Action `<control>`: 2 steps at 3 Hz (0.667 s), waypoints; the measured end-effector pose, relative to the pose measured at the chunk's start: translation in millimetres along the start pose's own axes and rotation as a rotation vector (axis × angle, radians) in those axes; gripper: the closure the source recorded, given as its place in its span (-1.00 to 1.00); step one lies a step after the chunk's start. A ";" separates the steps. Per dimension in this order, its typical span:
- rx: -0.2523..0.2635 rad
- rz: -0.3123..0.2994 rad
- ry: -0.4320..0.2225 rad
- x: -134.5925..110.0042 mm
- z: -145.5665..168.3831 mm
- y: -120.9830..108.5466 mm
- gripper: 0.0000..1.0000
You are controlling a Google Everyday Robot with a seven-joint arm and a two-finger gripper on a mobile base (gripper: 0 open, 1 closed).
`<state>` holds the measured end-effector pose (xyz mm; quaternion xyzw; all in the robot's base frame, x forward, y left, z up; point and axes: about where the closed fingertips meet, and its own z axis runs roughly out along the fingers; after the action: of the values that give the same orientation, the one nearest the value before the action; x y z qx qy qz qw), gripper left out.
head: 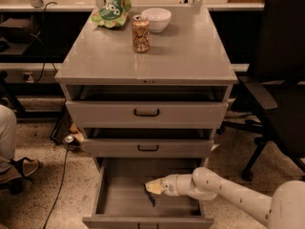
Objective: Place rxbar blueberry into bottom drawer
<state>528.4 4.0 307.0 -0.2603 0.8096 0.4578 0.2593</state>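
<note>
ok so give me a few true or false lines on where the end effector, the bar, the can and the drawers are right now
1. The bottom drawer is pulled open. True.
2. The end effector hovers over the cabinet top. False: it is down inside the bottom drawer.
3. The soda can stands upright on the cabinet top. True.
4. The rxbar blueberry lies on the cabinet top. False: it is in the bottom drawer, right at the end effector's tip.
</note>
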 end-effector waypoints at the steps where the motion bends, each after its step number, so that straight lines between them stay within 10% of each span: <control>1: -0.003 0.000 0.001 0.6 1.9 1.1 0.10; 2: -0.007 0.000 0.002 1.0 3.7 2.4 -0.38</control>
<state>526.8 8.1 306.2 -0.2616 0.8083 0.4603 0.2573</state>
